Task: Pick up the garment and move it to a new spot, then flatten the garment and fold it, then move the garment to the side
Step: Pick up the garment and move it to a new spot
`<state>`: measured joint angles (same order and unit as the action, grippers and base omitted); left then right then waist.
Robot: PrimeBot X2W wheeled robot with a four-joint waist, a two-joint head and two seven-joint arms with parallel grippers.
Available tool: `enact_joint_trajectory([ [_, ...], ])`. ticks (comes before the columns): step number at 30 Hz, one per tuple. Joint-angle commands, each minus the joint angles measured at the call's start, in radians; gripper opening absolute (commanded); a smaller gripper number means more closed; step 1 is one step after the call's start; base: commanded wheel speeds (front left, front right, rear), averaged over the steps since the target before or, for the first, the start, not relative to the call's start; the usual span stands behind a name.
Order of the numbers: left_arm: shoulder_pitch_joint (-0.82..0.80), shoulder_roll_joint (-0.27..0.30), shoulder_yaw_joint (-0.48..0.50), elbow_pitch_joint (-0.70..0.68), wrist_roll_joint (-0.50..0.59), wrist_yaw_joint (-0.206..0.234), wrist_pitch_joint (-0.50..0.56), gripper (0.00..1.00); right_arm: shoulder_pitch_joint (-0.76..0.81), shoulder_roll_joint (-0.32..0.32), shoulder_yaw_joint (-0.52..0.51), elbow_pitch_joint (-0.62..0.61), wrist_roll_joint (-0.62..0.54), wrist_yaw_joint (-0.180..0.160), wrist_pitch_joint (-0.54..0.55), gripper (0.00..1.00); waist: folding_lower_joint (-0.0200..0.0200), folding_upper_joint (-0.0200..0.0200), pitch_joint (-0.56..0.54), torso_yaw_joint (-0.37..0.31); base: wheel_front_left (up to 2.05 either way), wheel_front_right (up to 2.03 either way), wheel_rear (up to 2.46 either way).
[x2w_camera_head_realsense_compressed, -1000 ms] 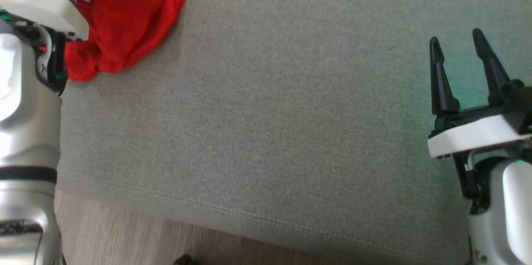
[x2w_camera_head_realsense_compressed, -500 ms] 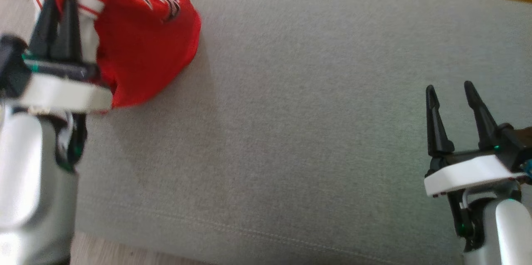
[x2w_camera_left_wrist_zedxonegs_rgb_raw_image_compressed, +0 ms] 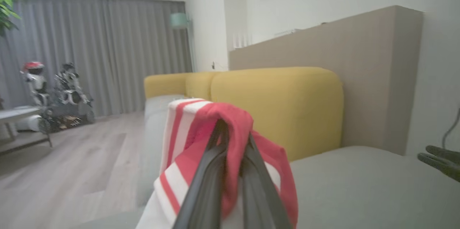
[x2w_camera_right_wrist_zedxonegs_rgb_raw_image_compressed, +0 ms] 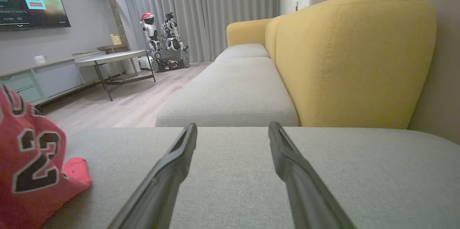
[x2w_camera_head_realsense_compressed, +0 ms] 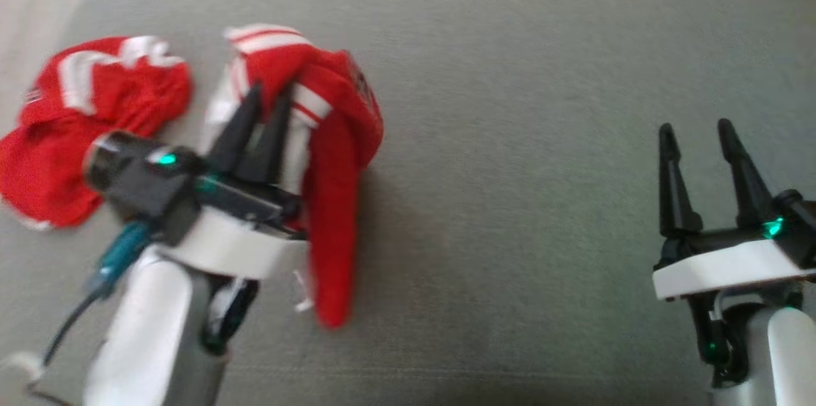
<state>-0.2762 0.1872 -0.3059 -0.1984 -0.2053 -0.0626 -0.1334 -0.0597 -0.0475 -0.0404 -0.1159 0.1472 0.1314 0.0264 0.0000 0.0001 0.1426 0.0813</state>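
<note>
Grey sofa (x2w_camera_head_realsense_compressed: 510,138), garment (x2w_camera_head_realsense_compressed: 331,215) hanging from left hand (x2w_camera_head_realsense_compressed: 270,90)

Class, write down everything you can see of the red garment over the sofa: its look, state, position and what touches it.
The garment is a red jersey with white stripes and black numerals outlined in white, in a soft-looking knit fabric. It is crumpled, not flattened. One bunch is pinched in the closed jaws of the left gripper and held up, with a fold hanging down beside it. The rest hangs down over the grey sofa cushion, toward the robot's left.
</note>
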Motion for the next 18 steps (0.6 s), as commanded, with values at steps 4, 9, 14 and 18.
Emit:
enact_joint_trajectory([
  [4, -0.161, -0.024, -0.020, 0.104, 0.008, -0.019, -0.011, 0.00, -0.064, -0.003, 0.066, -0.051, 0.025, -0.001, -0.013, 1.00, 0.0000, -0.0001, 0.100, -0.183, 0.00, 0.00, 0.00],
  [9, -0.279, -0.053, -0.063, 0.221, 0.022, -0.034, -0.029, 0.00, -0.091, -0.003, 0.087, -0.049, 0.043, -0.001, -0.031, 1.00, 0.0000, -0.0001, 0.164, -0.285, 0.00, 0.00, 0.00],
  [14, -0.418, -0.085, -0.136, 0.388, 0.044, -0.049, -0.038, 0.00, -0.117, -0.003, 0.102, -0.030, 0.075, -0.001, -0.070, 1.00, 0.0000, -0.0001, 0.239, -0.390, 0.00, 0.00, 0.00],
  [18, -0.480, -0.108, -0.211, 0.539, 0.032, -0.059, -0.026, 0.00, -0.129, -0.003, 0.119, -0.002, 0.106, -0.001, -0.102, 1.00, 0.0000, -0.0001, 0.280, -0.448, 0.00, 0.00, 0.00],
])
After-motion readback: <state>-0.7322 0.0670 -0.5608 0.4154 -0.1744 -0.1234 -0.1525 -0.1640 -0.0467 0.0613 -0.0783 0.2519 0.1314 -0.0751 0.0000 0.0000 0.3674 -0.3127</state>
